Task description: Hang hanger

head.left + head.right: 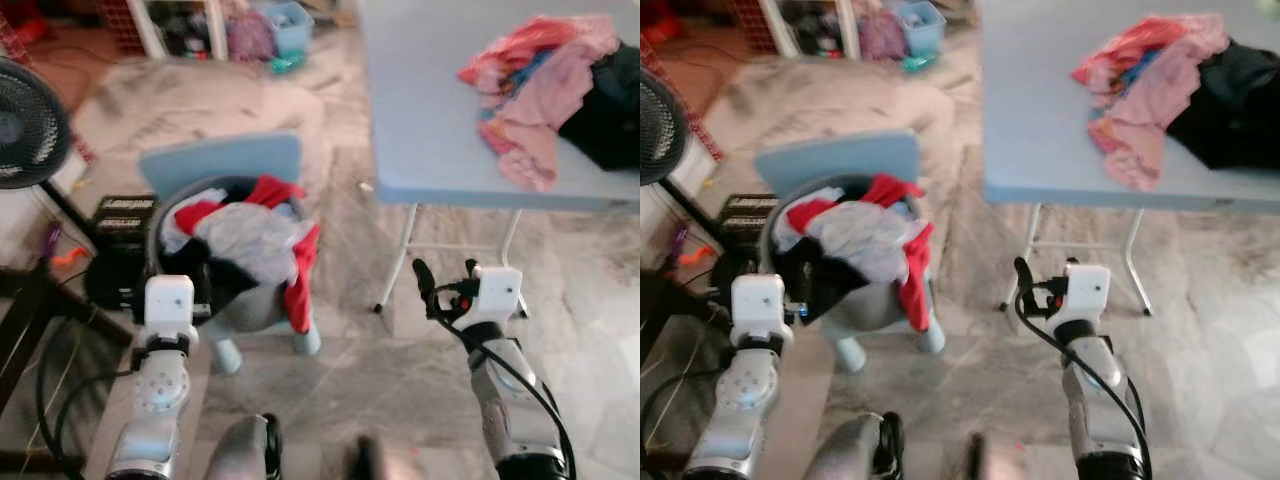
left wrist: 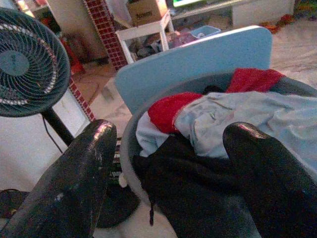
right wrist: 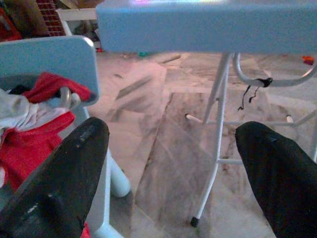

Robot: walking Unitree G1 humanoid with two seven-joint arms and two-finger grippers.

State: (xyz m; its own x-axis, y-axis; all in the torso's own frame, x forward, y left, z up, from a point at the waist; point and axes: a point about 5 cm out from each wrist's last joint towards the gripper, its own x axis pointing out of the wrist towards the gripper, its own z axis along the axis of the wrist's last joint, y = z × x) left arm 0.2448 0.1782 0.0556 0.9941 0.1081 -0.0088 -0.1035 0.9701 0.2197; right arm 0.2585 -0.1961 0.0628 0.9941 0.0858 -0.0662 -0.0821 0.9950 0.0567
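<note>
Grippers came first, both low over the marble floor (image 1: 400, 370). Left gripper (image 2: 168, 173) had its two black fingers wide apart, right by a grey basket (image 1: 245, 305) full of clothes. Right gripper (image 3: 173, 173) also had its fingers spread, holding nothing, near the white legs of a blue table (image 1: 430, 100). The basket sat on a small blue chair (image 1: 222, 158). A pile of clothes (image 1: 545, 85) lay on the table. A curved grey piece (image 3: 66, 96) among the basket clothes might have been a hanger; I could not tell. A black fan (image 1: 30, 125) stood off to the left.
</note>
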